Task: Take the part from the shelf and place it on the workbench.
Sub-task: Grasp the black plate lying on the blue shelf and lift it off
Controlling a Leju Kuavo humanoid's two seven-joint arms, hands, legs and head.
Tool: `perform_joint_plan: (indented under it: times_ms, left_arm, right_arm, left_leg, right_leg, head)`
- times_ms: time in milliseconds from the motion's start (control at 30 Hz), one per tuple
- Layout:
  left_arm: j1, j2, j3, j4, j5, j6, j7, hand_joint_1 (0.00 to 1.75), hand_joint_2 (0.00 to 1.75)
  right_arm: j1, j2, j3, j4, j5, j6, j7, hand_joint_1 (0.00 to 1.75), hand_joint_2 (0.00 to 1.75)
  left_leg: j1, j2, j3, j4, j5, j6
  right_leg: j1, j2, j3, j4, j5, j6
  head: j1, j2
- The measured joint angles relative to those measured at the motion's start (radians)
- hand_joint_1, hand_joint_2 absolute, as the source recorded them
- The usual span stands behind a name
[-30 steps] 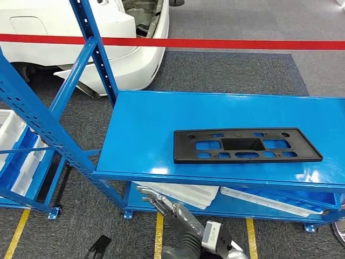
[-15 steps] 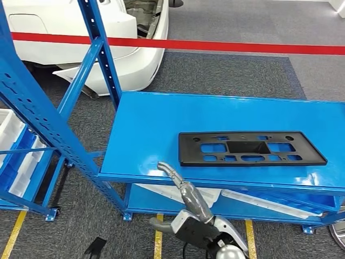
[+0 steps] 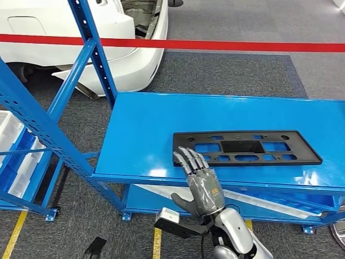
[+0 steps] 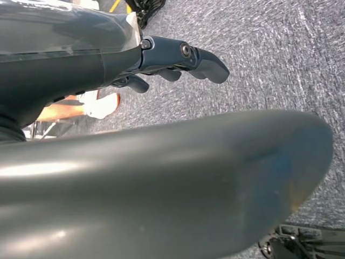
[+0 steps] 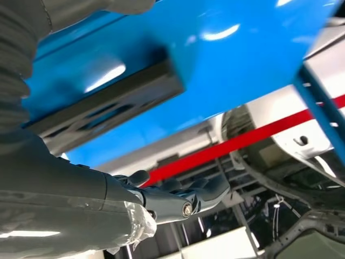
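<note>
- While the right hand [image 3: 201,183] rose at lower centre of the head view, fingers spread and straight and holding nothing, its fingertips [image 3: 188,157] reached the near left corner of the part [image 3: 246,146]; whether they touched it could not be told.
- The part, a long flat black panel pierced with rectangular openings, lay flat on the blue shelf top [image 3: 142,129], right of centre in the head view and close to the front edge.
- From the right wrist view the same panel [image 5: 105,102] showed as a dark slab against the blue surface [image 5: 244,48], with the hand's dark fingers [image 5: 183,197] extended and apart from it.
- The left hand [image 4: 179,56] pointed at grey carpet [image 4: 284,59] in its wrist view, fingers loosely extended, nothing in them.
- Judging by its thinness and cut-outs, the panel was probably light moulded plastic, fairly stiff but liable to flex along its length if lifted by one end.
- A sound hold would likely be on the long near edge or through an opening near the middle, so it would not droop or swing.
- Its smooth face on glossy paint suggested it could slide away under a push; a pinch over the edge looked safer.
- The grasp had not yet been made.
</note>
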Motion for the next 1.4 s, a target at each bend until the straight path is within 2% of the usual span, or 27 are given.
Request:
perform_joint_plan:
  times_ms: [33, 100, 133, 167, 200, 233, 300, 333, 367, 433, 500, 567, 633, 667, 700, 733, 800, 867, 967, 1033, 1067, 1133, 1167, 1200, 1233, 1333, 1400]
  left_arm:
    - [-0.001, 0.0, 0.003, 0.0, 0.0, 0.0, 0.0, 0.0, 0.0]
    - [0.001, 0.0, 0.006, 0.0, -0.001, 0.001, -0.001, 0.0, 0.0]
    - [0.002, 0.0, 0.007, 0.0, -0.001, 0.001, -0.001, 0.0, 0.0]
    - [0.003, 0.0, 0.008, 0.0, -0.001, 0.001, -0.001, 0.0, 0.0]
    - [0.004, 0.0, 0.01, 0.0, -0.001, 0.001, -0.001, 0.0, 0.0]
    - [0.004, 0.0, 0.011, 0.0, -0.001, 0.001, -0.001, 0.0, 0.0]
    - [0.004, 0.0, 0.014, 0.0, -0.003, 0.001, -0.002, 0.0, 0.0]
    - [0.003, 0.001, 0.015, 0.0, -0.004, 0.001, -0.002, 0.0, 0.0]
    - [0.002, 0.001, 0.016, 0.0, -0.005, 0.001, -0.003, 0.0, 0.0]
    - [0.003, 0.001, 0.017, 0.0, -0.006, 0.002, -0.004, 0.0, 0.0]
    - [0.005, 0.001, 0.019, 0.0, -0.009, 0.005, -0.004, 0.0, 0.0]
    - [0.003, 0.002, 0.023, 0.0, -0.015, 0.008, -0.005, 0.0, 0.0]
    - [0.002, 0.002, 0.028, 0.0, -0.018, 0.011, -0.005, 0.0, 0.0]
    - [0.003, 0.002, 0.029, 0.0, -0.018, 0.011, -0.005, 0.0, 0.0]
    - [0.004, 0.002, 0.03, 0.0, -0.018, 0.012, -0.005, 0.0, 0.0]
    - [0.004, 0.002, 0.031, 0.0, -0.019, 0.012, -0.005, 0.0, 0.0]
    - [0.004, 0.002, 0.032, 0.0, -0.019, 0.012, -0.006, 0.0, 0.0]
    - [0.004, 0.002, 0.033, 0.0, -0.02, 0.011, -0.007, 0.0, 0.0]
    - [0.005, 0.003, 0.037, 0.0, -0.022, 0.009, -0.009, 0.0, 0.0]
    - [0.005, 0.004, 0.041, 0.0, -0.027, 0.008, -0.011, 0.0, 0.0]
    - [0.005, 0.005, 0.043, 0.0, -0.031, 0.008, -0.013, 0.0, 0.0]
    - [0.006, 0.005, 0.048, 0.0, -0.037, 0.007, -0.016, 0.0, 0.0]
    - [0.007, 0.006, 0.051, 0.0, -0.039, 0.006, -0.017, 0.0, 0.0]
    - [0.008, 0.006, 0.054, 0.0, -0.039, 0.005, -0.017, 0.0, 0.0]
    - [0.009, 0.007, 0.056, 0.0, -0.04, 0.005, -0.018, 0.0, 0.0]
    - [0.007, 0.01, 0.059, 0.0, -0.049, 0.004, -0.019, 0.0, 0.0]
    - [0.006, 0.011, 0.06, 0.0, -0.055, 0.002, -0.021, 0.0, 0.0]
  right_arm:
    - [-0.006, -0.002, 0.004, 0.005, 0.011, 0.004, 0.009, 0.0, 1.75]
    - [-0.017, -0.008, 0.009, 0.016, 0.031, 0.019, 0.028, 0.0, 1.75]
    - [-0.021, -0.012, 0.012, 0.022, 0.041, 0.03, 0.039, 0.0, 1.75]
    - [-0.024, -0.017, 0.014, 0.028, 0.05, 0.042, 0.048, 0.0, 1.75]
    - [-0.028, -0.022, 0.016, 0.033, 0.056, 0.053, 0.057, 0.0, 1.75]
    - [-0.031, -0.027, 0.018, 0.038, 0.06, 0.063, 0.062, 0.0, 1.75]
    - [-0.041, -0.036, 0.02, 0.044, 0.062, 0.081, 0.071, 0.0, 1.75]
    - [-0.046, -0.041, 0.021, 0.047, 0.061, 0.089, 0.074, 0.0, 1.75]
    - [-0.05, -0.046, 0.022, 0.05, 0.061, 0.097, 0.078, 0.0, 1.75]
    - [-0.055, -0.057, 0.025, 0.053, 0.058, 0.108, 0.087, 0.0, 1.75]
    - [-0.059, -0.069, 0.027, 0.054, 0.057, 0.113, 0.098, 0.0, 1.75]
    - [-0.063, -0.081, 0.027, 0.054, 0.059, 0.116, 0.11, 0.0, 1.75]
    - [-0.061, -0.093, 0.027, 0.054, 0.072, 0.116, 0.125, 0.0, 1.75]
    - [-0.06, -0.098, 0.027, 0.055, 0.081, 0.116, 0.133, 0.0, 1.75]
    - [-0.058, -0.103, 0.026, 0.055, 0.091, 0.115, 0.14, 0.0, 1.75]
    - [-0.058, -0.107, 0.025, 0.055, 0.101, 0.114, 0.148, 0.0, 1.75]
    - [-0.058, -0.114, 0.021, 0.055, 0.123, 0.11, 0.162, 0.0, 1.75]
    - [-0.057, -0.118, 0.014, 0.056, 0.152, 0.106, 0.176, 0.0, 1.75]
    - [-0.049, -0.121, 0.001, 0.061, 0.21, 0.095, 0.202, 0.0, 1.75]
    - [-0.045, -0.121, -0.007, 0.066, 0.26, 0.082, 0.226, 0.0, 1.75]
    - [-0.043, -0.12, -0.01, 0.07, 0.289, 0.076, 0.238, 0.0, 1.75]
    - [-0.036, -0.118, -0.019, 0.086, 0.344, 0.066, 0.259, 0.0, 1.75]
    - [-0.031, -0.116, -0.025, 0.097, 0.365, 0.064, 0.266, 0.0, 1.75]
    - [-0.026, -0.114, -0.03, 0.108, 0.379, 0.062, 0.272, 0.0, 1.75]
    - [-0.023, -0.112, -0.037, 0.119, 0.387, 0.061, 0.276, 0.0, 1.75]
    - [-0.018, -0.103, -0.064, 0.145, 0.397, 0.054, 0.279, 0.0, 1.75]
    - [-0.015, -0.099, -0.084, 0.161, 0.398, 0.047, 0.278, 0.0, 1.75]
  left_leg:
    - [0.0, 0.0, -0.016, 0.036, -0.023, -0.003]
    - [0.0, 0.0, -0.074, 0.162, -0.085, -0.006]
    - [0.001, 0.0, -0.104, 0.224, -0.106, -0.008]
    - [0.001, 0.0, -0.124, 0.261, -0.112, -0.009]
    - [0.001, 0.0, -0.126, 0.26, -0.097, -0.008]
    - [0.001, 0.0, -0.109, 0.217, -0.065, -0.006]
    - [-0.001, 0.001, -0.049, 0.081, 0.005, 0.001]
    - [-0.002, 0.001, -0.026, 0.029, 0.024, 0.004]
    - [-0.003, 0.0, -0.015, 0.001, 0.03, 0.007]
    - [-0.006, 0.0, -0.014, -0.007, 0.027, 0.013]
    - [-0.004, 0.0, -0.013, -0.011, 0.03, 0.024]
    - [0.0, 0.0, -0.011, -0.013, 0.032, 0.033]
    - [0.0, 0.001, -0.011, -0.013, 0.031, 0.037]
    - [-0.001, 0.001, -0.011, -0.013, 0.031, 0.037]
    - [-0.001, 0.0, -0.01, -0.013, 0.03, 0.037]
    - [-0.001, 0.0, -0.008, -0.013, 0.03, 0.037]
    - [-0.002, -0.001, -0.003, -0.013, 0.026, 0.034]
    - [-0.005, -0.002, -0.001, -0.012, 0.023, 0.028]
    - [-0.004, -0.002, 0.0, -0.013, 0.019, 0.014]
    - [-0.003, -0.001, -0.01, 0.016, -0.006, 0.005]
    - [-0.002, -0.001, -0.029, 0.06, -0.034, 0.002]
    - [-0.001, -0.001, -0.088, 0.19, -0.094, -0.004]
    - [-0.001, -0.001, -0.113, 0.24, -0.108, -0.007]
    - [0.0, -0.001, -0.123, 0.259, -0.105, -0.008]
    - [0.0, -0.001, -0.116, 0.238, -0.083, -0.008]
    - [0.0, 0.0, -0.034, 0.053, 0.009, -0.003]
    - [-0.003, -0.001, -0.011, -0.001, 0.021, 0.005]
  right_leg:
    - [-0.002, -0.001, 0.001, -0.003, 0.002, -0.006]
    - [-0.002, -0.003, 0.002, -0.004, 0.001, -0.012]
    - [-0.001, -0.003, 0.002, -0.003, 0.001, -0.013]
    - [-0.001, -0.003, 0.003, -0.003, 0.0, -0.013]
    - [0.0, -0.002, 0.004, -0.003, -0.001, -0.013]
    - [0.0, -0.001, 0.005, -0.002, -0.002, -0.012]
    - [0.002, 0.001, 0.008, 0.0, -0.006, -0.006]
    - [0.003, 0.002, 0.007, 0.003, -0.008, -0.002]
    - [0.005, 0.002, 0.005, 0.004, -0.009, 0.003]
    - [0.005, 0.001, 0.002, 0.005, -0.008, 0.013]
    - [0.003, 0.0, -0.002, 0.019, -0.022, 0.024]
    - [0.0, -0.001, -0.038, 0.102, -0.073, 0.033]
    - [-0.002, -0.002, -0.104, 0.239, -0.13, 0.04]
    - [-0.003, -0.002, -0.128, 0.283, -0.14, 0.042]
    - [-0.003, -0.002, -0.134, 0.29, -0.129, 0.042]
    - [-0.003, -0.002, -0.12, 0.254, -0.1, 0.04]
    - [-0.002, -0.001, -0.055, 0.114, -0.028, 0.033]
    - [0.002, -0.001, -0.011, 0.02, 0.003, 0.025]
    - [0.004, -0.001, -0.006, 0.004, 0.002, 0.012]
    - [-0.001, -0.002, -0.002, -0.004, 0.006, 0.0]
    - [-0.003, -0.003, 0.0, -0.007, 0.008, -0.005]
    - [-0.002, -0.004, 0.0, -0.007, 0.007, -0.008]
    - [-0.002, -0.004, 0.001, -0.007, 0.007, -0.009]
    - [-0.002, -0.004, 0.001, -0.007, 0.006, -0.009]
    - [-0.002, -0.004, 0.001, -0.006, 0.006, -0.008]
    - [-0.001, -0.001, 0.001, 0.003, -0.001, 0.001]
    - [0.002, 0.0, -0.004, 0.009, -0.004, 0.011]
  head:
    - [0.0, 0.0]
    - [-0.001, 0.0]
    - [-0.001, 0.0]
    - [-0.001, 0.0]
    - [-0.001, 0.0]
    - [-0.001, 0.0]
    - [-0.001, 0.0]
    - [-0.001, 0.0]
    - [0.0, 0.0]
    - [0.001, 0.0]
    - [0.001, 0.0]
    - [0.002, 0.0]
    - [0.002, 0.0]
    - [0.002, 0.0]
    - [0.002, 0.0]
    - [0.002, 0.0]
    - [0.002, 0.0]
    - [0.002, 0.0]
    - [0.001, 0.0]
    - [0.0, 0.0]
    - [0.0, 0.0]
    - [-0.001, 0.0]
    - [-0.001, 0.0]
    - [-0.001, 0.0]
    - [-0.001, 0.0]
    - [-0.001, 0.0]
    - [-0.002, 0.0]
